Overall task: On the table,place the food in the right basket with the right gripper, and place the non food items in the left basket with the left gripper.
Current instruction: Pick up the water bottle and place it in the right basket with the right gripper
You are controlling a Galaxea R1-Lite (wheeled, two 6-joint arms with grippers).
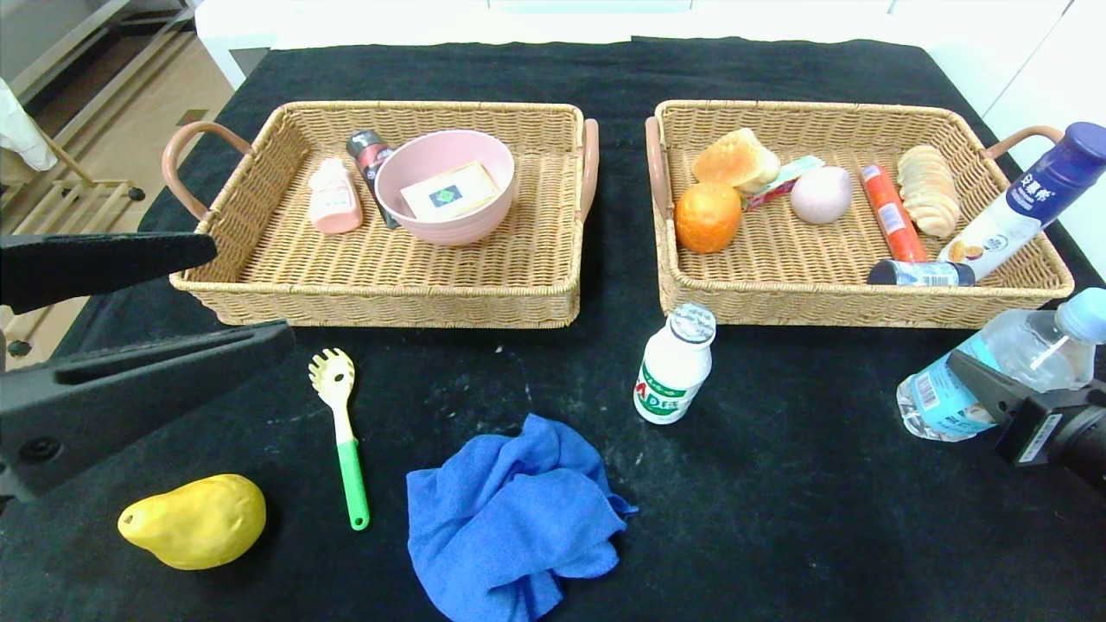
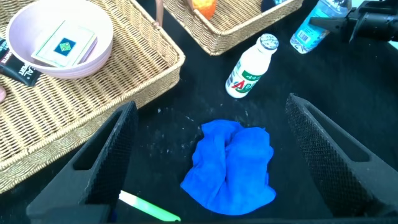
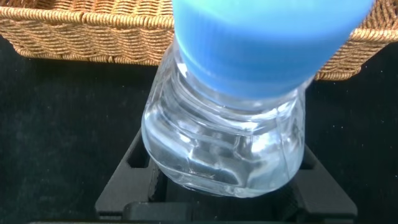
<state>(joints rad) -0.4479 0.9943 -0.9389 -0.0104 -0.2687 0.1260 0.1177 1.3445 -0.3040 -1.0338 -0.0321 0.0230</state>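
Tan floor (image 1: 130, 112) at 10 o'clock; pale wooden frame (image 1: 78, 190) beside it; white surface (image 1: 553, 22) at 12 o'clock.

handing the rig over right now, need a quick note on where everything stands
Right gripper: fingers around the water bottle in front of the right basket; bottle tilted, not in yet.
Left gripper: open, empty, near the left basket.
Done: white bottle with dark-blue cap leans in the right basket.
Left, food: water bottle, small green-labelled bottle, pear.
Left, non-food: pasta fork, blue cloth on the table.
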